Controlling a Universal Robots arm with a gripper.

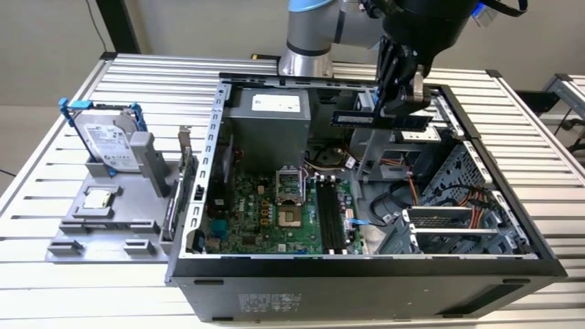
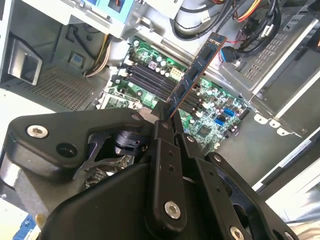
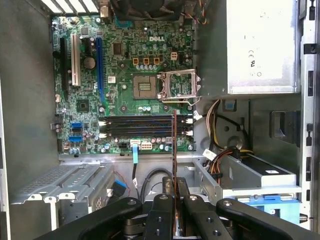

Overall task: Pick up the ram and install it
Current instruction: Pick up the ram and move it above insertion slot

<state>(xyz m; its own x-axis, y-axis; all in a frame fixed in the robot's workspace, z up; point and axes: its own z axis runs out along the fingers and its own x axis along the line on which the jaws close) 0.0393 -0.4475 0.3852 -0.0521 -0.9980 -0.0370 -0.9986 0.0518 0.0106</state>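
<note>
— Where the black metal jaws close, what is catalogued?
— Item: the ram (image 2: 197,70), a slim flat dark blue circuit-board stick, clamped near one end, aloft over the open grey sheet-steel computer case (image 1: 366,288).
— Progress?
— Pickup done; seating outstanding. Long black plastic memory slots (image 3: 145,126) on the glossy green motherboard (image 3: 125,55) lie apart from it.

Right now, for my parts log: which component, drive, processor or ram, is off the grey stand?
The ram, clamped in the gripper above the open case; the hard drive and the processor chip sit on the stand.
</note>
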